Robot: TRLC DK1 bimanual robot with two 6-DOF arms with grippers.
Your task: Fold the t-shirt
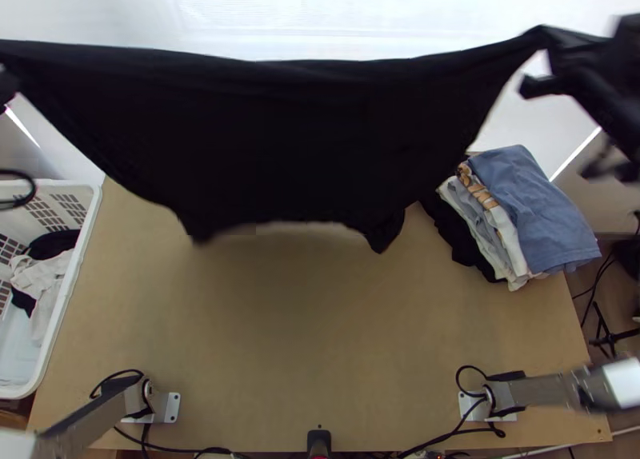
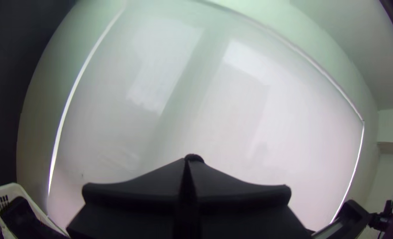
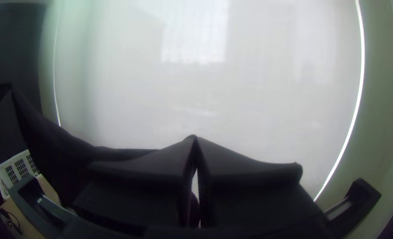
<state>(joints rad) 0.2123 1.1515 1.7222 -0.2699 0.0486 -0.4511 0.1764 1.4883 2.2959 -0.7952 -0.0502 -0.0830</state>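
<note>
The black t-shirt [image 1: 280, 139] hangs stretched across the desk's [image 1: 296, 323] twelve o'clock side, its upper corners pinched by the left hand [image 1: 6, 83] at ten o'clock and the right hand [image 1: 558, 47] at two.

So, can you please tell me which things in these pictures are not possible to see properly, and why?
- Black t-shirt, top view: collar and seams are lost in the dark cloth; the lower edge is blurred.
- Left gripper, top view: mostly cut off by the left edge.
- Right gripper, top view: its jaws are blurred.
- White plastic basket, top view: cut off by the left edge.
- Light wooden table, top view: far part hidden behind the t-shirt.
</note>
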